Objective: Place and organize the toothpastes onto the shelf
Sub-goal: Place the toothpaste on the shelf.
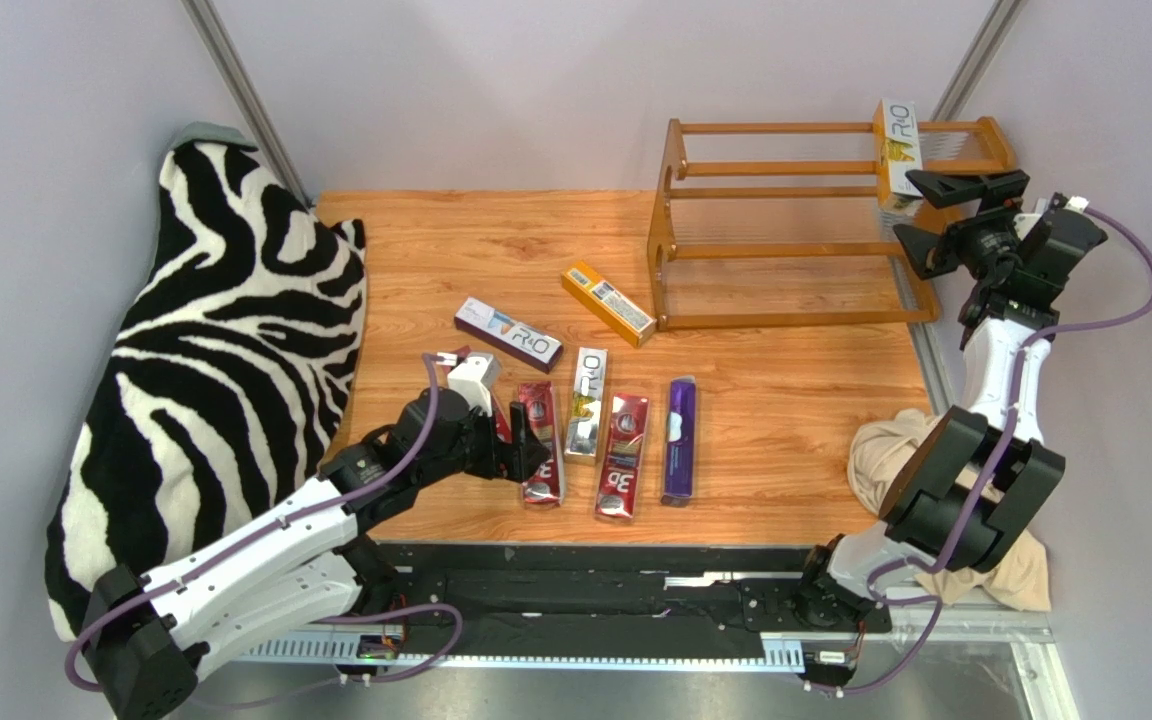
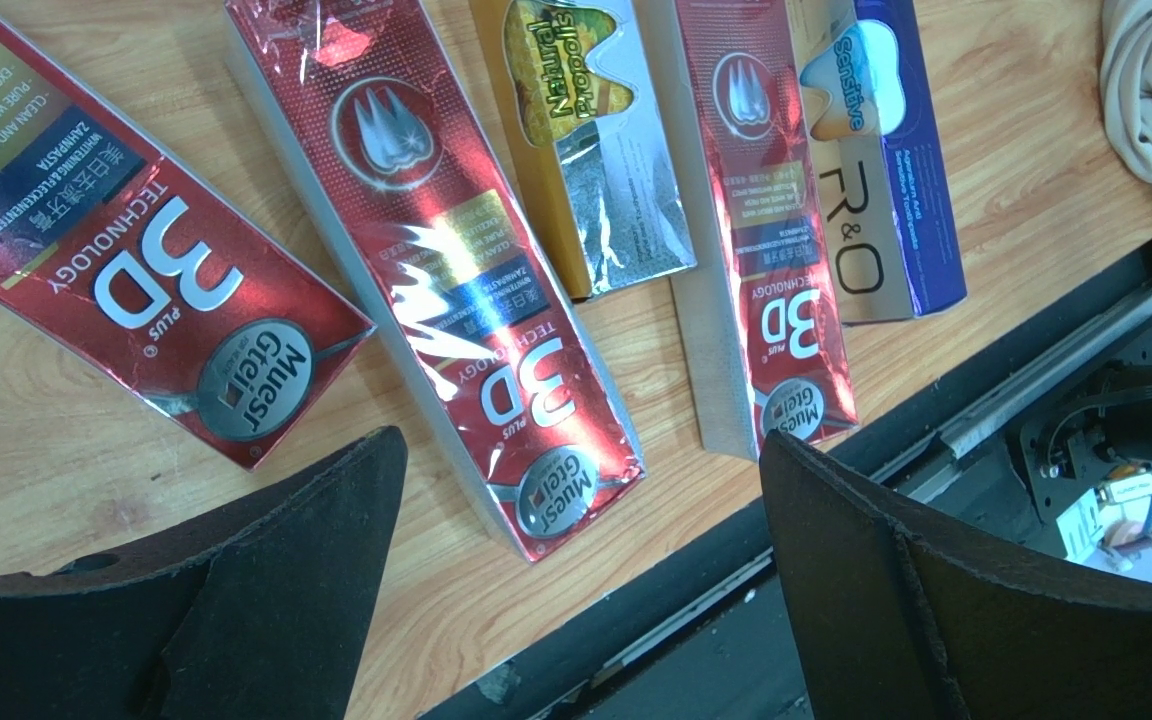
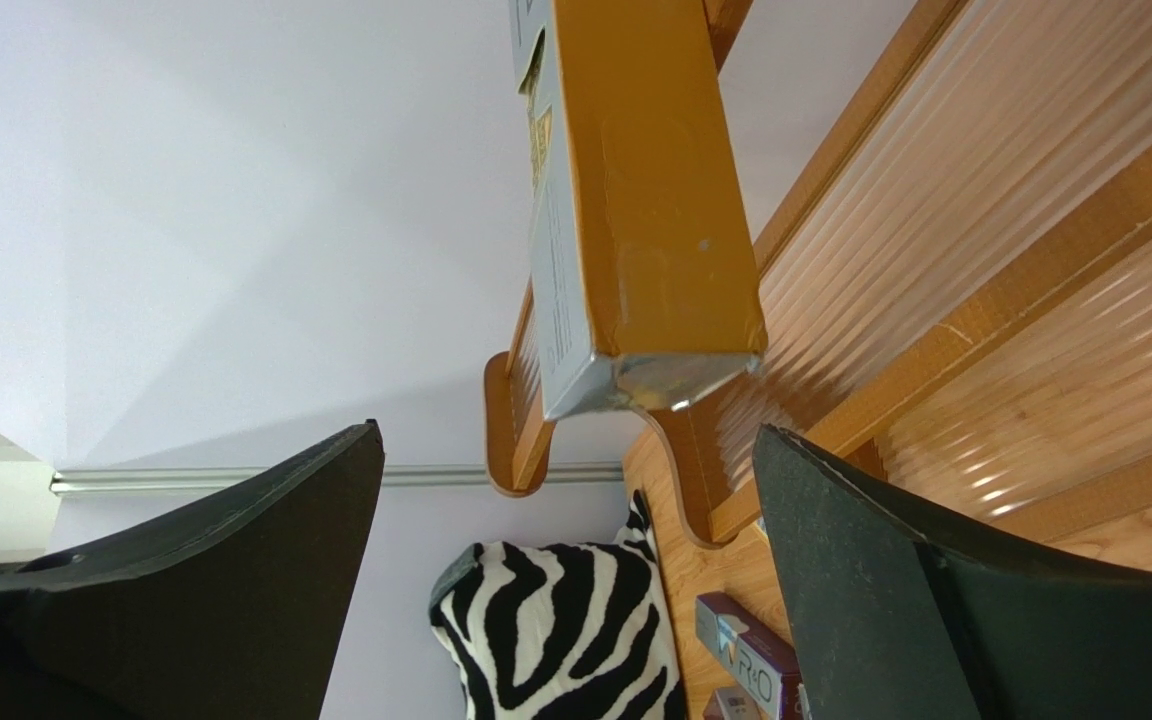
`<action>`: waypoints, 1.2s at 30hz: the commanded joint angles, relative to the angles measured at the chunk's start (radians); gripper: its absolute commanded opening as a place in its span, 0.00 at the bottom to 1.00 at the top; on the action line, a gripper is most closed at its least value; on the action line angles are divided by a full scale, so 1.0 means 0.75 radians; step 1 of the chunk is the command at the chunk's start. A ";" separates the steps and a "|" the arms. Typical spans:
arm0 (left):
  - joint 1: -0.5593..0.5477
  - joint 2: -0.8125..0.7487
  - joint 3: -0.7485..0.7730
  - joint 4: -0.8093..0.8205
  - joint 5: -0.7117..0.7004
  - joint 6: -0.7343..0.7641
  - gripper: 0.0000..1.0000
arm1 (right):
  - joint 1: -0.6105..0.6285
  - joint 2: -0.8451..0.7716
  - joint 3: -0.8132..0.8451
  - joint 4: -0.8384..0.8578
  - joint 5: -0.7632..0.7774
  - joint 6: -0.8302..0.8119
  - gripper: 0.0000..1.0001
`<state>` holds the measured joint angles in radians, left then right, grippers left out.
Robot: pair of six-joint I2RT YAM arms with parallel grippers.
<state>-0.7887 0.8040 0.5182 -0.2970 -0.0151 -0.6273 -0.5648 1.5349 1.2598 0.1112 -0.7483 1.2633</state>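
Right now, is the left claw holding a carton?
No, the left claw is wide open over a red carton, not closed on it.

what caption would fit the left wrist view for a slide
Open left gripper over toothpastes lying on the wooden table: three glossy red cartons, a yellow-and-white carton, a purple carton.

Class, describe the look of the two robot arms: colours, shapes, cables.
The left arm and right arm share white links with chunky black joints. A purple cable loops along each. The jaws are matte black, broad and wedge-shaped. Small markings visible.
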 commanded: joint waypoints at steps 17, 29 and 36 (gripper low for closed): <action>-0.002 -0.078 0.045 -0.029 0.012 0.010 0.97 | 0.090 -0.825 -0.536 -0.589 0.130 -0.571 0.99; -0.002 -0.074 0.045 -0.025 0.055 -0.014 0.97 | 0.564 -1.314 -0.677 -1.179 0.672 -0.811 0.96; -0.002 -0.064 0.029 -0.021 0.057 -0.018 0.97 | 1.037 -1.294 -0.739 -1.273 0.995 -0.744 0.92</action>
<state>-0.7887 0.7563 0.5163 -0.3256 0.0185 -0.6304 0.0513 0.5438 0.7242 -0.7826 -0.2031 0.6868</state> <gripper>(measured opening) 0.971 0.923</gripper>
